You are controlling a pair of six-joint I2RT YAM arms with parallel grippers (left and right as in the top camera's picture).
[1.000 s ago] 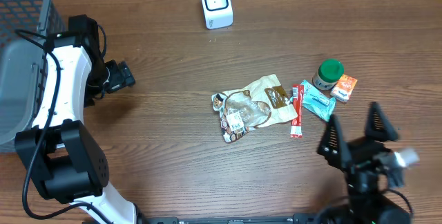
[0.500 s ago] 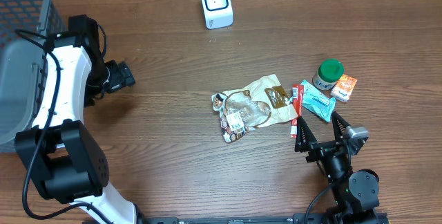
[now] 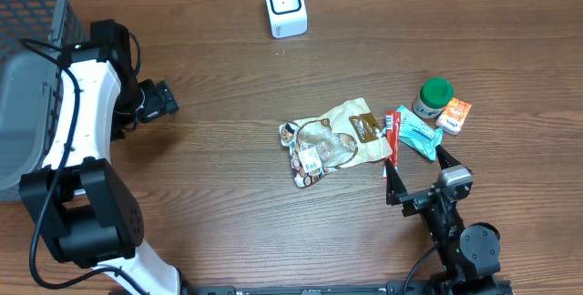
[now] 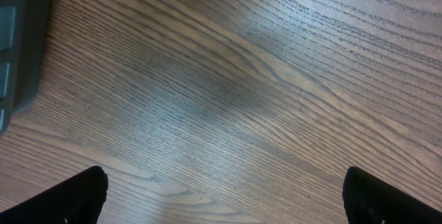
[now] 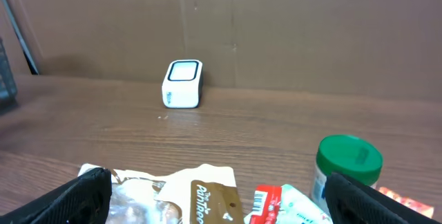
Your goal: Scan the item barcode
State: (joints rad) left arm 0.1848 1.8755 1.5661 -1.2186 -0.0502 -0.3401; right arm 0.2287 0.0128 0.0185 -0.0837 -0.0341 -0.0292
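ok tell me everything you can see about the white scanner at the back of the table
The scanner is a small white box with rounded corners, plastic by its look. Its upper part carries a rounded window ringed by a dark line, and a small mark too blurred to read sits low on the front. It stands upright at the far edge of the wooden table, close to the brown back board. It stands alone: nothing touches it but the tabletop.

Left arm (image 3: pixel 84 104): long white curved shell, black joint housings at both ends, bulky rounded black segment lower down. Thin black cable (image 3: pixel 55 181) loops along white shell. Left gripper (image 3: pixel 157 102): black, boxy. Right arm (image 3: pixel 469 245): all black, round joint housing, small grey block near wrist. Right gripper (image 3: pixel 417 175): two black tapered fingers (image 3: pixel 391 184), pointed tips. Wrist views: fingertips matte black, blunt wedges.
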